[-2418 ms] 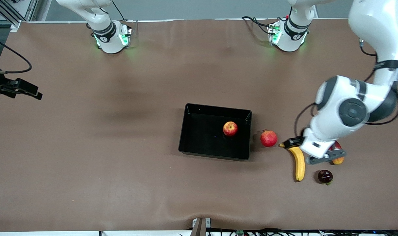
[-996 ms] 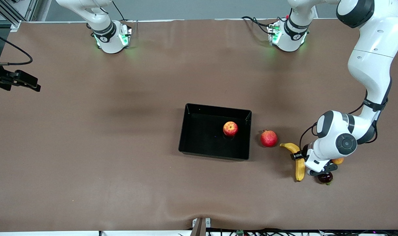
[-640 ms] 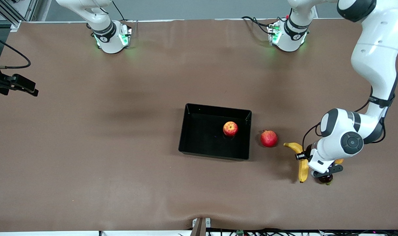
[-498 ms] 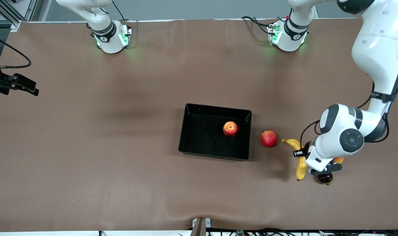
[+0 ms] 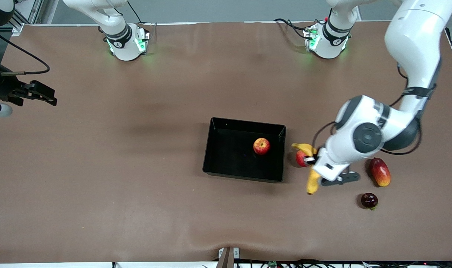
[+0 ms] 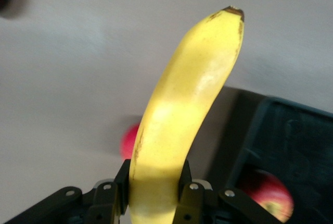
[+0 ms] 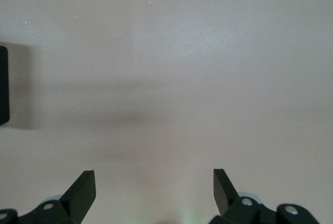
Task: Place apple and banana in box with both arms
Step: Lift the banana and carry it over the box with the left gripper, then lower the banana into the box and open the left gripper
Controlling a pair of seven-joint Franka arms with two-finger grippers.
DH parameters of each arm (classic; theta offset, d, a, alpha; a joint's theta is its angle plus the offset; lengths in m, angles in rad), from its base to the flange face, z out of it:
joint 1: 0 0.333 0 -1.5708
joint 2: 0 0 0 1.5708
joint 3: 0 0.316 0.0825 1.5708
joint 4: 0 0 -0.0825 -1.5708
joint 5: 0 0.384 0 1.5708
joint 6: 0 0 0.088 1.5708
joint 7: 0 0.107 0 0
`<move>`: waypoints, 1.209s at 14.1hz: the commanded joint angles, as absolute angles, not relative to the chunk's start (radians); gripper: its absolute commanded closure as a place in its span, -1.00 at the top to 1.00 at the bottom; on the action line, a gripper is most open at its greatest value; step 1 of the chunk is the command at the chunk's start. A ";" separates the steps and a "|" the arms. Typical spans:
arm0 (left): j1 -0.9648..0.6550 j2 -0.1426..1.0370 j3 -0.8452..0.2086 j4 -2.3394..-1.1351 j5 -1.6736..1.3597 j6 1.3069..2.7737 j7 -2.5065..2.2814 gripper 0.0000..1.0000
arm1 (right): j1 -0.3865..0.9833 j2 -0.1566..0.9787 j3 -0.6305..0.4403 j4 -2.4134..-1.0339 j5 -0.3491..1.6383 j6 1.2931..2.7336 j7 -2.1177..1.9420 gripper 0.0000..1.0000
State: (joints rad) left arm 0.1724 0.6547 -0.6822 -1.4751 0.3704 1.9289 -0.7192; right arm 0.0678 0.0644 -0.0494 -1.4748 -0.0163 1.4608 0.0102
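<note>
1. Left gripper is up in the air, clamped on the banana, over the brown table just beside the box wall at the left arm's end.
2. Left wrist view: banana sits between the fingers, both pressed against its lower part; the dark tip points away from the camera. The rest of the banana hangs free of the gripper.
3. In the front view the banana partly covers the pomegranate, which sits on the table below it, close to the box wall.
4. Apple is inside the box, on the floor of the tray, toward the left arm's end and close to that wall. It also shows blurred in the left wrist view, with the box corner next to it.
5. Box is empty apart from the apple. It sits roughly mid-table.
6. Mango lies on the table toward the left arm's end, well apart from the box. A dark round fruit sits nearer the front camera than the mango.
7. Right gripper waits over bare table at the right arm's end, well apart from the box. Right wrist view: fingers spread wide, nothing between them, only table surface below.
</note>
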 commanded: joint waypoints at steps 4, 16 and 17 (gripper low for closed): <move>0.000 0.683 -0.689 -1.451 0.367 1.928 -0.914 -1.00 | 0.066 0.061 -0.046 -1.468 -0.020 1.445 0.015 1.00; -0.300 0.770 -0.519 -1.424 0.367 2.132 -1.063 -1.00 | 0.072 0.064 -0.043 -1.467 -0.020 1.417 0.006 1.00; -0.319 0.778 -0.502 -1.424 0.367 2.149 -1.063 -1.00 | 0.068 0.064 -0.043 -1.465 -0.021 1.419 0.006 1.00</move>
